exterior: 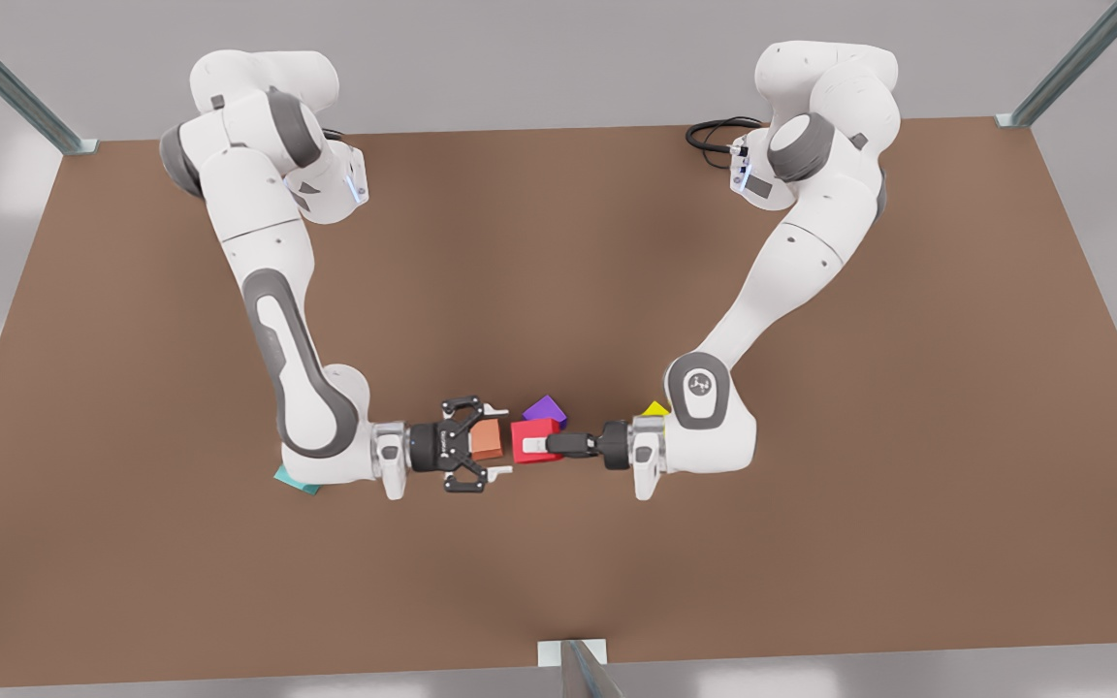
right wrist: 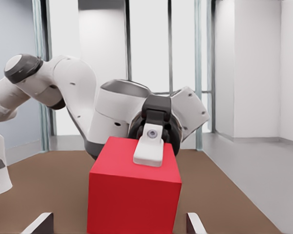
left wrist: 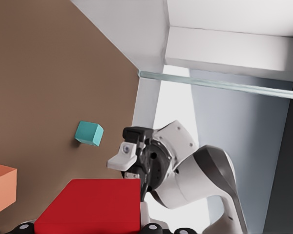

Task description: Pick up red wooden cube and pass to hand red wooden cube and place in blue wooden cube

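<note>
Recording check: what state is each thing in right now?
left pincer: shut on the red wooden cube.
right pincer: open, facing that cube.
red wooden cube: gripped, not yet handed over.
blue wooden cube: on the table, free.
pale orange cube: on the table, free.

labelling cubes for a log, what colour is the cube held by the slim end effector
Bright red; the red wooden cube shows best in the right wrist view, gripped by the left end effector.

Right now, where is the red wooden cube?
In the front view, the red wooden cube is clamped in the left gripper reaching from that view's right, facing the open right gripper, with the orange cube and purple cube close by.
</note>
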You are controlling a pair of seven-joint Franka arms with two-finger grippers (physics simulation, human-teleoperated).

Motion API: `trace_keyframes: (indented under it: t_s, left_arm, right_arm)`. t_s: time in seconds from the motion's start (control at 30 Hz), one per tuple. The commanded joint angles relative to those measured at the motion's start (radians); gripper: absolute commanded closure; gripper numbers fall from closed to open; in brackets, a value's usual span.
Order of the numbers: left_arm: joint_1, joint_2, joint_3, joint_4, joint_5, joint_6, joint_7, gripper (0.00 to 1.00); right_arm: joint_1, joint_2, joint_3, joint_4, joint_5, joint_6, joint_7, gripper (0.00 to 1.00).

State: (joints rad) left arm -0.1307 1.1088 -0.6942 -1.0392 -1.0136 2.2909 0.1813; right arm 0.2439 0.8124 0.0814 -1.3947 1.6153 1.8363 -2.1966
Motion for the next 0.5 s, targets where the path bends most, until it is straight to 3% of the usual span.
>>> trace_keyframes:
  t_s: [0.0, 0.47]
  left_arm:
    - [-0.001, -0.001, -0.001, 0.001, -0.020, -0.002, 0.106, 0.46]
    - [-0.038, 0.026, -0.001, 0.044, -0.020, 0.028, 0.107, 0.46]
  right_arm:
    - [0.005, 0.004, 0.001, 0.008, 0.011, 0.017, -0.203, 0.00]
    - [0.026, 0.022, 0.017, 0.008, 0.049, 0.032, -0.201, 0.00]
